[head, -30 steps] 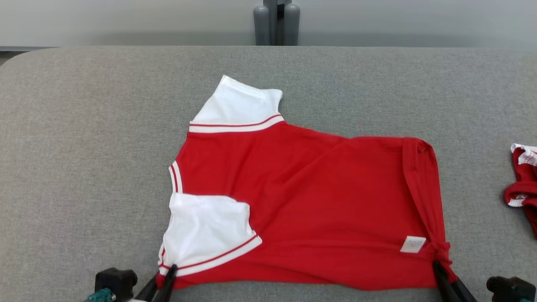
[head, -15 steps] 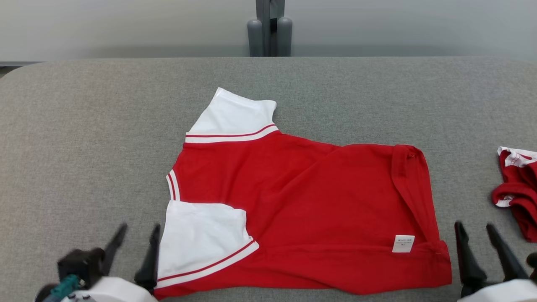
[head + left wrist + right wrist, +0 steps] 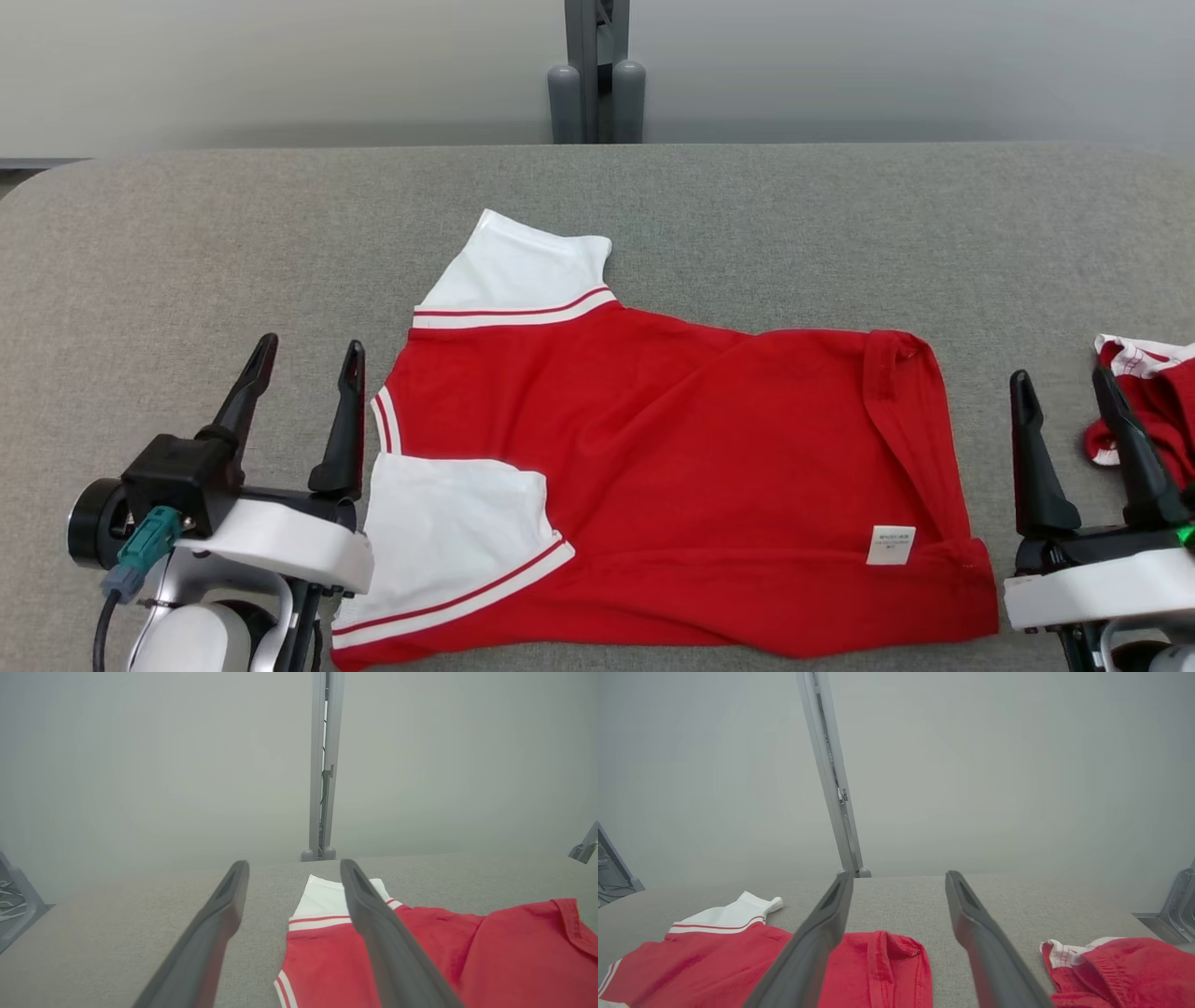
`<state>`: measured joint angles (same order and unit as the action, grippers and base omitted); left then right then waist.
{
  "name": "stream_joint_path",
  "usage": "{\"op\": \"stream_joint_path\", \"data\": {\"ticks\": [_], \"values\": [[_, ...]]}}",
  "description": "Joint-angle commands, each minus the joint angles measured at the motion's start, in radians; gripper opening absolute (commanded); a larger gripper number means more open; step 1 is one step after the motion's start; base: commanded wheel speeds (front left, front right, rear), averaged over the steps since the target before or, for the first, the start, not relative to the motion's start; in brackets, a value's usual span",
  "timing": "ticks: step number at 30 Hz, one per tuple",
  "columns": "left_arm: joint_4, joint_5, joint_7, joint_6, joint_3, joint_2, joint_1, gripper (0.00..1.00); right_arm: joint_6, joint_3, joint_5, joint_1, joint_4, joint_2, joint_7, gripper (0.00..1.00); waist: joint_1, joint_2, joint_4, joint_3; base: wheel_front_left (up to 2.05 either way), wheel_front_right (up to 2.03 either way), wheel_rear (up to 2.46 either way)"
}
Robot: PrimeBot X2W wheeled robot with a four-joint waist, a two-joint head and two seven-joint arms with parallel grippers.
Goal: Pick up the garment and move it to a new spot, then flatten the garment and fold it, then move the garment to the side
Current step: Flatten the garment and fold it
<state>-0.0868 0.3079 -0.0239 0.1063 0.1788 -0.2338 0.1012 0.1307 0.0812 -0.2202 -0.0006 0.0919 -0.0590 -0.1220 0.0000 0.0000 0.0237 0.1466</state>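
The garment (image 3: 672, 467) is a red shirt with white sleeves, lying spread on the grey table (image 3: 187, 243) with its hem side turned to the right and a small white label near its near right corner. It also appears in the left wrist view (image 3: 444, 952) and the right wrist view (image 3: 705, 961). My left gripper (image 3: 306, 355) stands open just left of the shirt's collar side, holding nothing. My right gripper (image 3: 1064, 387) stands open just right of the hem, also with nothing between its fingers.
A second crumpled red and white cloth (image 3: 1153, 411) lies at the table's right edge, right behind my right gripper, seen also in the right wrist view (image 3: 1120, 966). A grey post (image 3: 596, 70) rises behind the table's far edge. Bare table surface lies left of and beyond the shirt.
Both grippers let go of the shirt's near corners, opened and rose away from the table. The shirt now lies free; the head camera tilted, shifting the whole picture downward.
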Motion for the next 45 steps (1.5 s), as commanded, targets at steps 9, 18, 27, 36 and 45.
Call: {"op": "stream_joint_path", "data": {"ticks": [9,18,27,36,45], "values": [[0.017,-0.02,-0.012,0.02,0.011,0.001,-0.002,1.0,0.0,-0.029,-0.011,0.042,0.015,0.007,0.006,1.0,0.0,0.0,-0.011,0.012,0.0,0.0,0.0],[0.019,-0.024,-0.006,0.022,0.016,-0.013,0.008,1.0,0.0,-0.016,-0.022,0.037,0.005,0.007,-0.004,1.0,0.0,0.0,-0.009,0.019,0.0,0.0,0.0],[0.025,0.005,0.028,-0.03,0.037,-0.023,0.124,1.0,0.0,-0.029,-0.04,0.002,0.007,0.006,-0.006,1.0,0.0,0.0,-0.024,0.071,0.0,0.0,0.0],[0.196,0.041,0.178,-0.154,0.043,-0.091,0.487,1.0,0.001,-0.096,-0.069,-0.097,-0.021,0.006,-0.051,1.0,0.0,0.0,-0.136,0.219,0.0,0.0,0.0],[0.459,0.189,0.321,-0.237,0.094,-0.195,0.714,1.0,0.001,-0.178,-0.123,-0.225,-0.12,0.007,-0.124,1.0,0.0,0.0,-0.247,0.371,0.0,0.0,0.0]]}}
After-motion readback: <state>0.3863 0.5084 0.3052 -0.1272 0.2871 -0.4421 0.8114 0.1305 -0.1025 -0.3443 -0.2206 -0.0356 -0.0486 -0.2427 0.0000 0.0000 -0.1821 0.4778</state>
